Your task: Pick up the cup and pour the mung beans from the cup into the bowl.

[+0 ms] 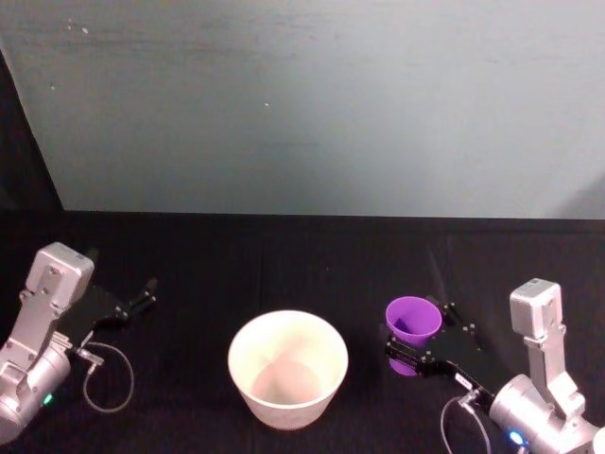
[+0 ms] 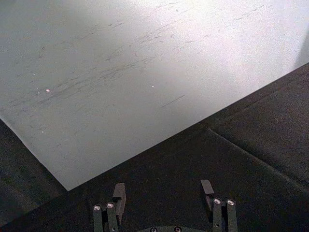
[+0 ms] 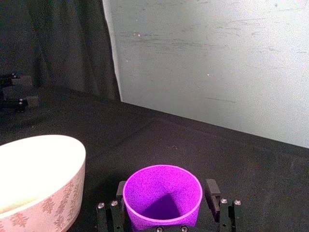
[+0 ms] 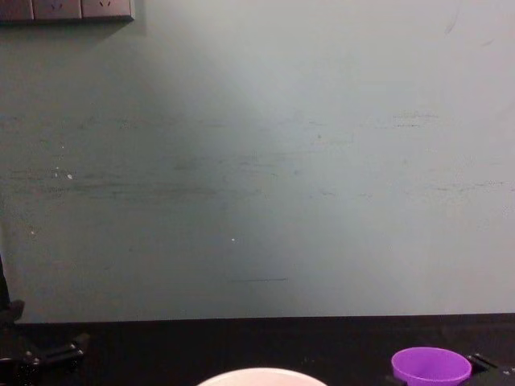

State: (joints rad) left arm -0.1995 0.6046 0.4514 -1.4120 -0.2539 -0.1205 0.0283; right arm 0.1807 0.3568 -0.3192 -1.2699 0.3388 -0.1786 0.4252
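A: Nearest thing was the right tool (image 3: 165,191), low on the right of the head view. It was spread wide, with one finger on each side of the cup (image 1: 413,320).

B: Gripping it?

A: No. One finger sat right against the cup's wall, and the other looked just off the rim (close call). I logged it as wide, not clamped.

B: Cup's pose?

A: It was upright with its mouth up, purple, and sitting between the fingers just right of the bowl (image 1: 287,367). The two were apart, not touching. What was inside the cup couldn't be made out.

B: And the bowl?

A: White and round, clearly wider than the cup. It stood on the black tabletop (image 1: 284,255) near the front centre, and the right wrist view showed a faint leaf pattern on its outer wall.

B: Left side?

A: The left tool (image 2: 163,189) was parked at the far left over the tabletop, well apart from the bowl. Its fingers were wide and held nothing.

B: Background?

A: There was a grey-green panel (image 1: 302,104) behind the tabletop.
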